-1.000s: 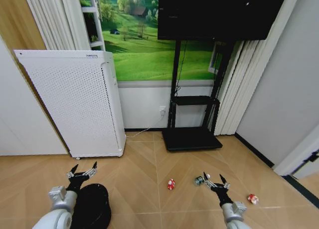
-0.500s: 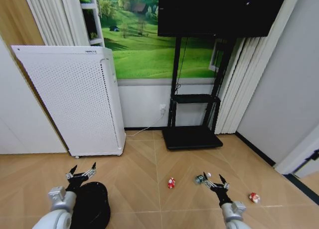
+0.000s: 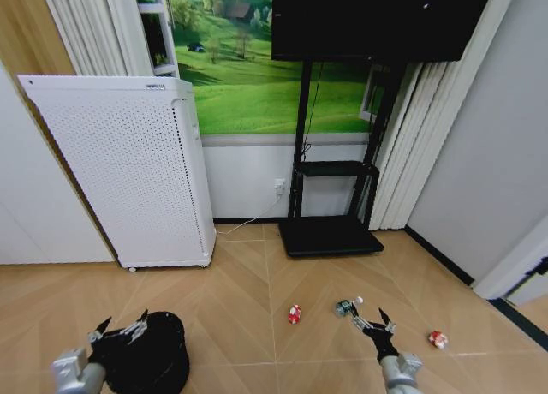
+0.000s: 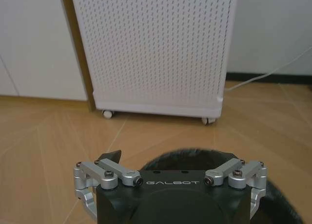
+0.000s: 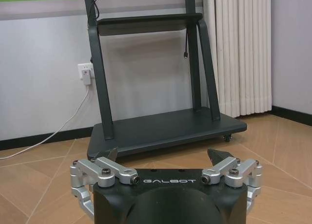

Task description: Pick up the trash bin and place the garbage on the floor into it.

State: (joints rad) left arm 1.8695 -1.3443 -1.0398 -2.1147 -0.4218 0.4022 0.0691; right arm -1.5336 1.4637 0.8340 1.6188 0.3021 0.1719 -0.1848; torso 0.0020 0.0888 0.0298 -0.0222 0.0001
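Observation:
The trash bin point(image 3: 152, 357), a small round black wastebasket, stands on the floor point(image 3: 231, 325) at the lower left. My left gripper point(image 3: 120, 327) is open, low at the bin's left rim. In the left wrist view the left gripper point(image 4: 170, 158) spreads its fingers over the bin's dark rim point(image 4: 287, 204). Three scraps of garbage lie on the floor: a red-and-white scrap point(image 3: 294, 314), a green-and-white scrap point(image 3: 344, 307) and another red-and-white scrap point(image 3: 437, 339). My right gripper point(image 3: 370, 322) is open, just to the right of the green scrap, and the right gripper point(image 5: 163, 154) holds nothing.
A tall white perforated appliance point(image 3: 128, 180) on castors stands behind the bin. The black TV stand base point(image 3: 330, 237) sits ahead of the scraps, against the wall. A cable point(image 5: 48, 134) runs down from a wall socket. Curtains point(image 3: 402, 146) hang at the right.
My left gripper has dropped and drawn back toward the lower left, beside the bin. The right gripper has sunk slightly. The scraps and the bin have stayed put.

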